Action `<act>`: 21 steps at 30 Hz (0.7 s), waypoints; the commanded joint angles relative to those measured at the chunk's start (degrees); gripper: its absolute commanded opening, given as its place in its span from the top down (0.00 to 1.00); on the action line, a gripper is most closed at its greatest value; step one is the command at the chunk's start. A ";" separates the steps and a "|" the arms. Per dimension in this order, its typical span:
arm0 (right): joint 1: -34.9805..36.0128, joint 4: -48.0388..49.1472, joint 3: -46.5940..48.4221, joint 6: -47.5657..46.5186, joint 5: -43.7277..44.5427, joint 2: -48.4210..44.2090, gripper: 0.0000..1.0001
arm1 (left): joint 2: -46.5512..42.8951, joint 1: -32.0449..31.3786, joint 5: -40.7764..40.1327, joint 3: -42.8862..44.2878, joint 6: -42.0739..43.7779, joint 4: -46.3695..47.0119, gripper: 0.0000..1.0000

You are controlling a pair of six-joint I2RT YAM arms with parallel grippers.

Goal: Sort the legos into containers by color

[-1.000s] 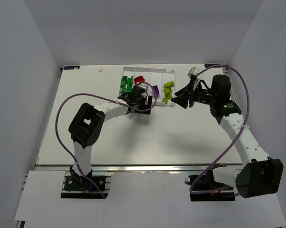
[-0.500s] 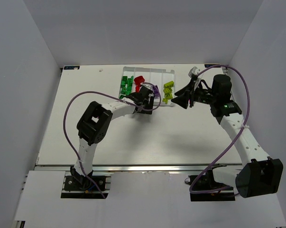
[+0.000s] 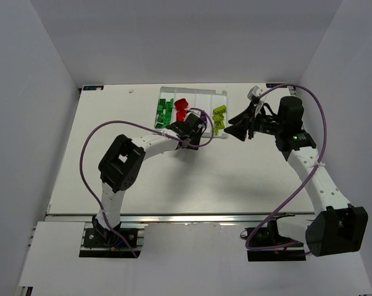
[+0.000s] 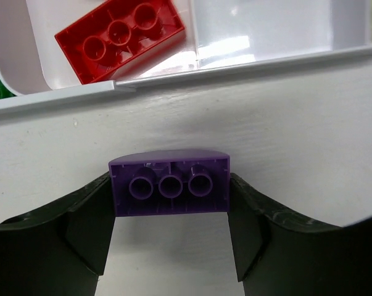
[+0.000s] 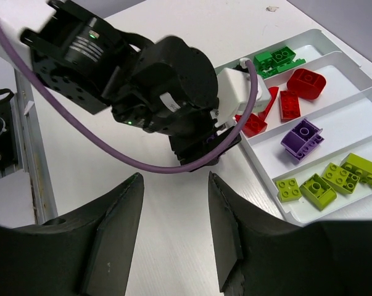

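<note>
left fingers clamped on a purple lego, just short of the tray rim, right fingers about half open, holding nothing

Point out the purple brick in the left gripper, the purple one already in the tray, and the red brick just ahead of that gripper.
held purple brick (image 4: 169, 184), left wrist view, middle underside tube.
purple brick in tray (image 5: 301, 140), right wrist view, top face.
red brick (image 4: 121, 40), left wrist view, underside centre.
</note>
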 commanded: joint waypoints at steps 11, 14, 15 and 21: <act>-1.74 2.30 -0.20 0.67 -1.41 -3.71 0.48 | 2.31 -0.19 1.39 25.78 7.13 -3.70 0.62; -2.61 2.38 -0.38 1.02 -1.93 -3.89 0.48 | 9.52 0.78 2.18 36.60 7.57 -4.15 0.62; -2.79 2.47 -0.38 1.11 -2.03 -4.06 0.48 | 11.10 1.39 2.44 40.80 7.57 -3.97 0.62; -3.50 3.52 -0.99 2.25 -2.64 -5.64 0.48 | 17.62 2.71 4.90 45.33 8.80 4.54 0.62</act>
